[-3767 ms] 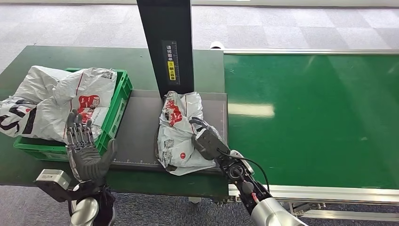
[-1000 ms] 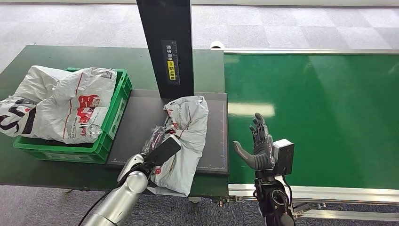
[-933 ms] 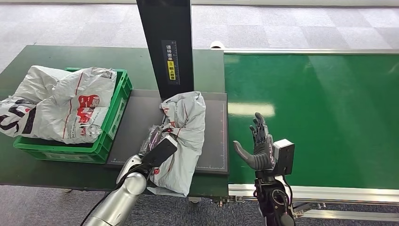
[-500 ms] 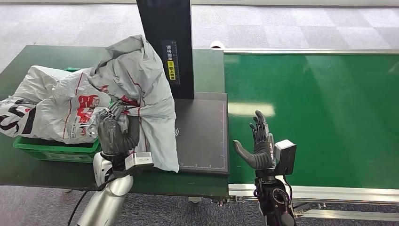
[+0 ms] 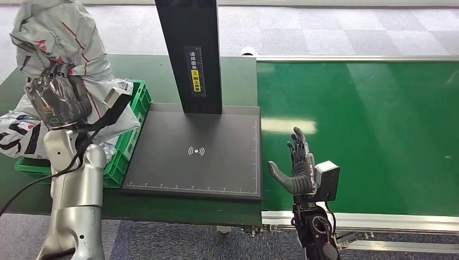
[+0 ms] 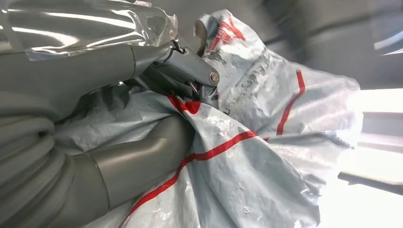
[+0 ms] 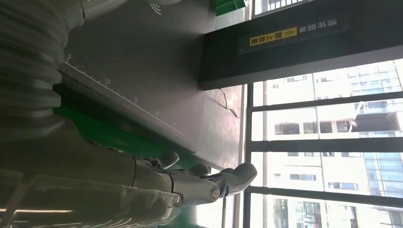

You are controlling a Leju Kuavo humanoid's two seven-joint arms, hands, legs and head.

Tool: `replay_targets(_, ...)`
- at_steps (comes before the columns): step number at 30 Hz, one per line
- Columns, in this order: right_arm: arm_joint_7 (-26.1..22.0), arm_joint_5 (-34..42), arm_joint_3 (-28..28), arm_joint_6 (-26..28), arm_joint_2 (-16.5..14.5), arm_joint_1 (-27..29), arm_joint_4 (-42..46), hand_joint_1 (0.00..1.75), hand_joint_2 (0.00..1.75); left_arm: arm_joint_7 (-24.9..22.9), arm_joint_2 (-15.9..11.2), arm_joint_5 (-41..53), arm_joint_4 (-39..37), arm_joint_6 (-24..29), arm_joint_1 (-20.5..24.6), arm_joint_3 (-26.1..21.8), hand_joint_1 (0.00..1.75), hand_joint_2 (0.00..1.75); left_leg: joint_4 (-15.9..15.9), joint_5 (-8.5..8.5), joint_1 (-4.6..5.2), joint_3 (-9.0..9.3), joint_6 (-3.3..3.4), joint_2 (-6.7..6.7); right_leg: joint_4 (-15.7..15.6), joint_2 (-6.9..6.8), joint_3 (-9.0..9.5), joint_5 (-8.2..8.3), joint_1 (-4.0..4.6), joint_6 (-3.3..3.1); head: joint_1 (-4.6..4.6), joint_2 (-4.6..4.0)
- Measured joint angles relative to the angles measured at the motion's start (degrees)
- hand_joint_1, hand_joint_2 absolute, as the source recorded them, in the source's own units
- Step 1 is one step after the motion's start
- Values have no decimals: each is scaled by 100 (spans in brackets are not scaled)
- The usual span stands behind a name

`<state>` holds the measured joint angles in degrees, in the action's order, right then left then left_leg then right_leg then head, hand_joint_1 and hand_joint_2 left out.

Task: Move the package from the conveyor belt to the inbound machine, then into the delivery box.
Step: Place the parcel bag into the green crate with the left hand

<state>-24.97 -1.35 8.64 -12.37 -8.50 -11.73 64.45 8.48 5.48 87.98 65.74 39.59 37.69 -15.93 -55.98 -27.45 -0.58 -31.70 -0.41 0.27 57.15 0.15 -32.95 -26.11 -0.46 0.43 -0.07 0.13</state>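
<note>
My left hand (image 5: 57, 97) grips a grey plastic package (image 5: 57, 32) with red markings and holds it high above the green delivery box (image 5: 127, 138) at the left. In the left wrist view the fingers (image 6: 190, 76) and thumb (image 6: 142, 156) pinch the crumpled package (image 6: 256, 156). The inbound machine's dark scan plate (image 5: 197, 154) lies bare below its black post (image 5: 189, 54). My right hand (image 5: 295, 165) stands open and upright over the near edge of the green conveyor belt (image 5: 368, 130), holding nothing. Its fingers (image 7: 209, 183) show spread in the right wrist view.
Another grey and red package (image 5: 19, 132) lies in the green box and hangs over its left side. The box and the scan plate sit on a dark green table (image 5: 162, 70). The conveyor's metal rail (image 5: 379, 221) runs along the near edge.
My left hand has lifted the package off the scan plate and carried it up and left over the green box. The right hand has moved aside and opened.
</note>
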Motion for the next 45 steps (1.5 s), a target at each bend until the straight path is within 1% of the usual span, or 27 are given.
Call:
replay_targets(3, 26, -6, 21, 7, 19, -6, -2, 0, 175, -1316, -484, 164, -1125, -132, 461, 271, 175, 175, 0, 2, 0, -1, -2, 0, 3, 0, -1, 0, 1, 0, 1, 0)
replay_targets(4, 34, -8, 24, 9, 22, -3, -2, 0, 175, -1742, -625, 176, -1474, -298, 608, 408, 175, 175, 0, 3, 0, -2, -3, 1, 3, 1, -2, 0, 1, 0, 1, 0)
replay_targets(6, 43, -22, 26, 10, 28, 8, -2, 0, 175, -2491, -892, 189, -2107, -891, 875, 755, 175, 175, 0, 3, 0, -2, -4, 3, 3, 4, -3, 0, 1, 0, 1, 0)
replay_targets(8, 44, -56, 26, -3, 30, 21, -2, 0, 175, -2945, -1120, 190, -2640, -1633, 1091, 1129, 175, 175, 0, 3, 0, -4, -4, 5, 3, 6, -6, 0, 0, 0, 1, 0)
replay_targets(11, 35, -132, 27, -64, 31, 32, -17, 0, 175, -3243, -1367, 194, -3249, -2535, 1336, 1643, 175, 175, 0, 3, 0, -8, -4, 4, 3, 6, -8, 0, 0, 0, 1, 0)
replay_targets(13, 25, -185, 28, -101, 32, 36, -36, 0, 175, -3298, -1489, 197, -3560, -2978, 1473, 1955, 90, 175, 0, 2, 0, -8, -4, 4, 3, 7, -9, 0, 0, 0, 1, 0)
replay_targets(15, 21, -217, 27, -121, 33, 39, -46, 0, 175, -3304, -1575, 197, -3789, -3222, 1575, 2200, 3, 175, 0, 2, 0, -8, -4, 3, 3, 6, -9, 0, 0, -1, 1, 0)
replay_targets(17, 21, -236, 26, -137, 33, 42, -48, 0, 175, -3323, -1626, 198, -3930, -3248, 1623, 2410, 0, 175, 0, 2, 0, -8, -4, 2, 3, 5, -8, 0, 0, -1, 1, 0)
replay_targets(19, 24, -254, 26, -156, 33, 49, -47, 0, 175, -3361, -1658, 198, -4020, -3132, 1636, 2585, 0, 175, 0, 2, 0, -8, -4, 1, 3, 4, -7, 0, 1, -1, 1, 1)
replay_targets(22, 43, -267, 26, -176, 35, 83, -39, 0, 175, -3380, -1681, 193, -4103, -2656, 1633, 2679, 0, 175, 0, 3, 0, -8, -5, 1, 4, 4, -7, 0, 1, -1, 1, 1)
replay_targets(24, 62, -258, 25, -182, 40, 120, -11, 0, 175, -3285, -1688, 140, -4128, -2107, 1623, 2672, 0, 175, 0, 3, 0, -8, -5, 1, 4, 4, -7, 0, 1, -1, 1, 0)
replay_targets(27, 107, -221, 24, -181, 52, 184, 74, 0, 175, -2829, -1682, -6, -4132, -832, 1598, 2576, 0, 175, 0, 3, 0, -9, -5, 0, 5, 4, -7, 0, 0, -1, 1, 0)
replay_targets(28, 119, -210, 24, -177, 54, 201, 101, 0, 175, -2669, -1673, -45, -4131, -502, 1594, 2532, 0, 175, 0, 3, 0, -9, -5, 1, 5, 4, -8, 0, 0, -1, 1, 0)
replay_targets(30, 127, -192, 24, -161, 57, 224, 137, 0, 175, -2385, -1648, -107, -4106, -164, 1574, 2437, 0, 175, 0, 2, 0, -10, -5, 1, 4, 4, -9, 0, 0, -1, 1, 0)
replay_targets(34, 126, -164, 31, -126, 72, 235, 155, 0, 175, -1866, -1537, -212, -3835, 18, 1441, 2157, 0, 175, 0, 2, 0, -12, -5, 1, 3, 4, -11, 0, 0, -1, 2, 0)
replay_targets(39, 114, -131, 52, -91, 97, 233, 154, 0, 175, -1446, -1381, -417, -3512, 20, 1310, 1841, 0, 175, 0, 3, 0, -12, -5, 1, 4, 4, -11, 0, 0, -1, 1, 0)
replay_targets(43, 106, -121, 60, -60, 117, 227, 154, 0, 175, -957, -1240, -661, -2890, 21, 1039, 1534, 0, 175, 0, 2, 0, -12, -5, 1, 4, 4, -12, 0, 0, -1, 1, 0)
replay_targets(45, 105, -121, 61, -57, 128, 224, 154, 0, 175, -829, -1178, -737, -2625, 21, 940, 1390, 0, 175, 0, 2, 0, -13, -5, 1, 4, 4, -13, 0, 0, -1, 1, 1)
